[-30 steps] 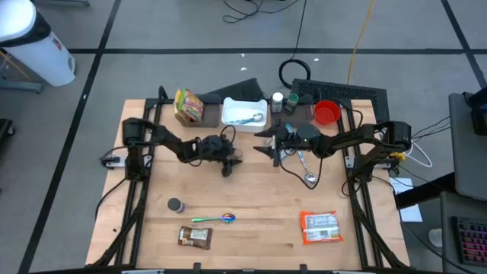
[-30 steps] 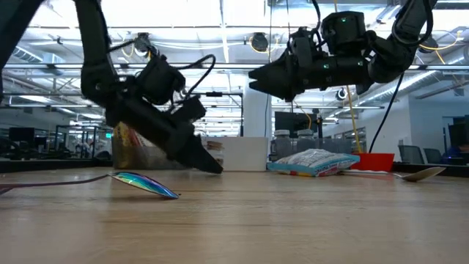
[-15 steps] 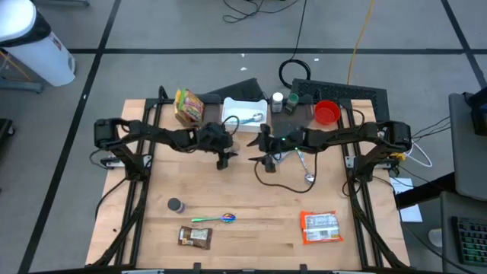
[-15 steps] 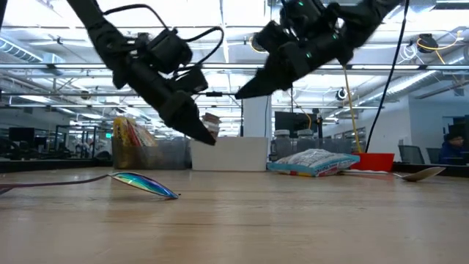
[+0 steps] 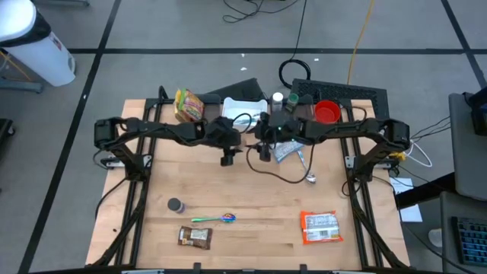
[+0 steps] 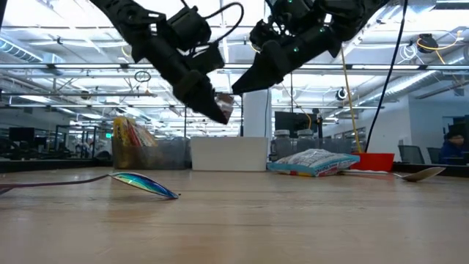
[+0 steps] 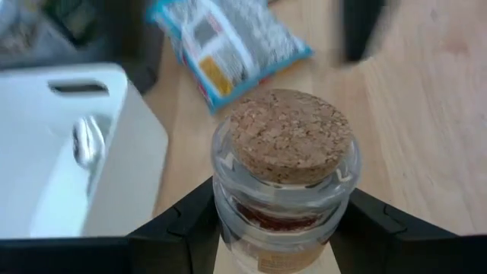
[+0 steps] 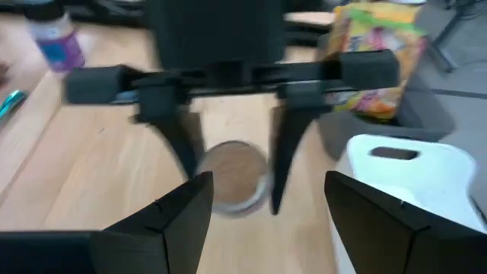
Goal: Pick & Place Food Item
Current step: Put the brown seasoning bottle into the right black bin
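A small glass jar (image 7: 283, 190) with a cork lid (image 7: 291, 135) and dark red contents is held in my left gripper (image 5: 228, 150), above the middle of the table. It also shows in the low view (image 6: 224, 107), well above the tabletop. My right gripper (image 5: 263, 148) is open and empty. It hangs just to the right of the left gripper and points at it. In the right wrist view my right gripper (image 8: 266, 228) faces the jar's cork lid (image 8: 232, 176), which sits between the left gripper's fingers. My left gripper pinches the jar's glass body (image 7: 228, 221) below the lid, one finger (image 7: 186, 224) on each side. The fingers slant down toward the table's right side and lie across the jar. The jar is lifted clear of the table, tilted, its cork end pointing toward the right gripper.
A white tray (image 5: 245, 114), a yellow snack bag (image 5: 188, 105) and a red bowl (image 5: 327, 113) stand at the far side. A blue-white packet (image 5: 288, 151) and a metal spoon (image 5: 308, 173) lie under the right arm. An orange packet (image 5: 319, 227), a brown bar (image 5: 194, 237) and a green spoon (image 5: 213, 219) lie near the front.
My left gripper has risen from the tabletop with the jar, so the jar is now lifted clear. My right gripper has gone toward the table's left, closer to the left gripper, and has tipped its fingers downward.
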